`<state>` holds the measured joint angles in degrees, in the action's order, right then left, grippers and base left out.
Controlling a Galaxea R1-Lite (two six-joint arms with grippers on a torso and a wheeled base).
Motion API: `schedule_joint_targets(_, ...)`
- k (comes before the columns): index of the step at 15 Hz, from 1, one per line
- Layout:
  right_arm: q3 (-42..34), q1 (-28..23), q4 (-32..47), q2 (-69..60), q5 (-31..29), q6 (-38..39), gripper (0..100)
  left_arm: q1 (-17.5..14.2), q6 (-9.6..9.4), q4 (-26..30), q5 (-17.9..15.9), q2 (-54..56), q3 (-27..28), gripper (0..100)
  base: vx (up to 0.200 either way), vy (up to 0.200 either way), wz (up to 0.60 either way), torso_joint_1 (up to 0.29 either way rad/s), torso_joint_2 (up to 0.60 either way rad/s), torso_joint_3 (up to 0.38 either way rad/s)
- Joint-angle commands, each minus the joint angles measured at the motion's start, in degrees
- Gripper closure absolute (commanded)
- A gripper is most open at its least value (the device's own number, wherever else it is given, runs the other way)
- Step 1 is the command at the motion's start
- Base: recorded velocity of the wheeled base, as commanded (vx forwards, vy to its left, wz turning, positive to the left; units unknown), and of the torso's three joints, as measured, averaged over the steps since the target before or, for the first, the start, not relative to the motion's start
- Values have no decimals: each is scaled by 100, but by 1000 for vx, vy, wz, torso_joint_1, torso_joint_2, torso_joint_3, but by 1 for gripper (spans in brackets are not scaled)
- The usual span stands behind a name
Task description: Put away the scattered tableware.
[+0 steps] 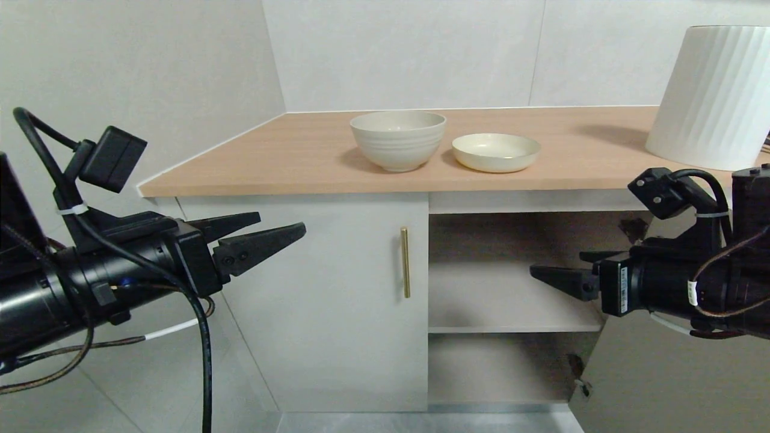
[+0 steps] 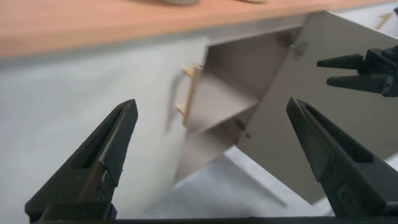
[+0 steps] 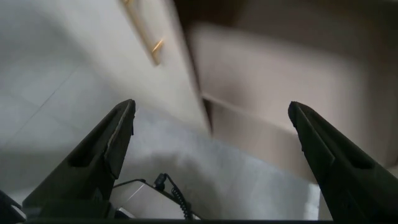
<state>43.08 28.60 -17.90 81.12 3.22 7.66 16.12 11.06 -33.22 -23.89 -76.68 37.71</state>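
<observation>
The bowl stands upright on the counter, near the front edge and above the closed cabinet door. Just beside it, on the robot's right, sits a shallow dish; the two are close but apart. Both are cream-coloured and look empty. Farther right on the counter stands a white ribbed shade, well apart from the dish.

Below the counter, the closed door carries a gold handle along its right edge. The neighbouring compartment is open, showing a shelf with a lower space beneath it. Its door is swung outward at the right.

The left gripper hangs in front of the closed door, below counter level and well left of the handle, its fingers spread apart and holding nothing. The right gripper sits at the mouth of the open compartment, just above shelf height, fingers also wide apart and empty. The left wrist view looks across to the handle, the open door and the right gripper beyond. The right wrist view is blurred; a gold streak there is probably the handle.
</observation>
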Motion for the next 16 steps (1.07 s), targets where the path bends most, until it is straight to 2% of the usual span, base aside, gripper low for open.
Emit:
schedule_joint_targets(1, -2, 5, -3, -26, 3, -1, 0, -3, 2, 0, -1, -40, 0, 0, 200, 0, 0, -7, 7, 2)
schedule_joint_targets(12, -19, 5, -3, -52, 3, -1, 0, -3, 2, 0, -1, -66, -9, 0, 0, 0, 0, 2, -7, -2)
schedule_joint_targets(16, -19, 5, -3, -61, 3, -1, 0, -3, 2, 0, -1, -102, -9, 0, 0, 0, 0, 69, -255, -249)
